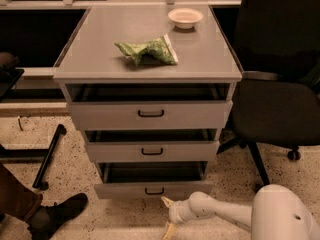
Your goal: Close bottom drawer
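One dark shoe (59, 212) sits on the floor at far left, well apart from the drawers and no likely hazard unless the person steps in. Next right is the grey bench (95, 49) with all three drawers pulled out. The bottom drawer (125, 189) is lowest and open farther than the two above, its small black handle (154, 190) near the panel's middle. A crumpled green bag (147, 50) and a pale bowl (185, 17) rest on top, clear of the work. The end effector (167, 215) hangs low, just in front of the bottom drawer and a little right of the handle. It is released, spread wide with nothing held, and the upper tip is close to the panel's lower edge. Risks, as I judge them:
- A push from this low could slide under the panel and miss it.
- The upper tip could snag the handle.
- Contact right of centre could skew the drawer and jam its runners.

The white arm (220, 215) lies near the office chair (275, 109) at right, and a wide swing might clip its base.
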Controlling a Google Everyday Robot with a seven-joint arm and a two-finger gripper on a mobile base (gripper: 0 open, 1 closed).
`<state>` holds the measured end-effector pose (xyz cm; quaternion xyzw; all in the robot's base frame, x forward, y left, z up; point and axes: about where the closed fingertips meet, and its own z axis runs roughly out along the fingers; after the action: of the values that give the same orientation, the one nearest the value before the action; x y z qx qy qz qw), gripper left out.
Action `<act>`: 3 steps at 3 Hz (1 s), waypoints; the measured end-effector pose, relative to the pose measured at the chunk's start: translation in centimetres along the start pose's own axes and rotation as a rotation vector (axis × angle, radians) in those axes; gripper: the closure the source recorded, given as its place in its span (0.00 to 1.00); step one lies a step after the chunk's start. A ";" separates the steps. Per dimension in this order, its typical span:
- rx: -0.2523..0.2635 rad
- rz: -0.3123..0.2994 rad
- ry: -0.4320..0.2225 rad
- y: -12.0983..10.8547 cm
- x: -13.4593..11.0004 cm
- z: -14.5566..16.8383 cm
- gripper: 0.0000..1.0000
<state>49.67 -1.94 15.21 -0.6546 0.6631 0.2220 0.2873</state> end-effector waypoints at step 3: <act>0.130 -0.145 0.016 -13.4 -7.4 -3.4 0.00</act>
<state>62.56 0.68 23.75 -0.6827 0.6291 0.1519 0.3393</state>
